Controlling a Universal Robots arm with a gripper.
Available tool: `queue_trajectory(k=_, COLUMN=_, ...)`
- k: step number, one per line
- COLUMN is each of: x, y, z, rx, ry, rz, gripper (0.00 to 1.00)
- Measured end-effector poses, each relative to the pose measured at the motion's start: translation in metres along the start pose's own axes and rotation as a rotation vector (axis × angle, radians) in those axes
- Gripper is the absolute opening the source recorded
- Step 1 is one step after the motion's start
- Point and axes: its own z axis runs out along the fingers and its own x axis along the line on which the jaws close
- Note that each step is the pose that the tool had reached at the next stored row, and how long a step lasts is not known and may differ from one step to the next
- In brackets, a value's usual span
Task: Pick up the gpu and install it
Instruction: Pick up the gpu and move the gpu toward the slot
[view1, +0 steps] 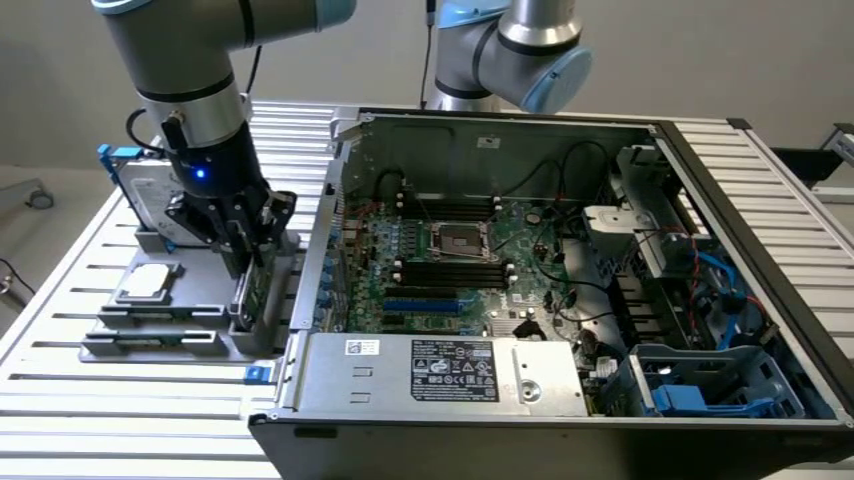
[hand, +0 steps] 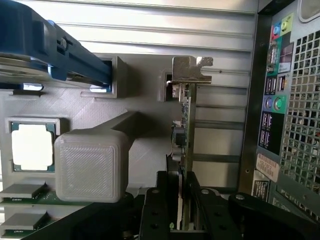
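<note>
Start at the exterior view's far left, where the hard drive (view1: 134, 185) in its blue frame stands on edge at the back of the grey holder tray (view1: 147, 345), with the small square chip (view1: 147, 283) lying flat in front of it. Just right of those, your gripper (view1: 244, 262) points straight down over the tray's right edge. The gpu (view1: 251, 295) stands upright on its long edge in the tray's slot, directly beneath the gripper. In the wrist view, you can see the black fingers (hand: 162, 205) pressed against both faces of the gpu (hand: 184, 130), so the gripper (hand: 183, 195) is clamped on the card, whose silvery bracket (hand: 190, 70) is at the far end. Further right, the open computer case (view1: 747, 250) lies on the slatted table (view1: 80, 400), its motherboard (view1: 454, 270) exposed.
</note>
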Motion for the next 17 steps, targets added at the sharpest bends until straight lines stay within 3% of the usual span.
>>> queue_trajectory(k=11, x=0.0, y=0.0001, z=-0.0005, rx=-0.0003, ry=-0.0002, rz=0.0, gripper=0.26)
queue_trajectory(k=17, x=0.0, y=0.0008, z=-0.0123, rx=-0.0004, ry=0.0, rz=0.0, gripper=0.26)
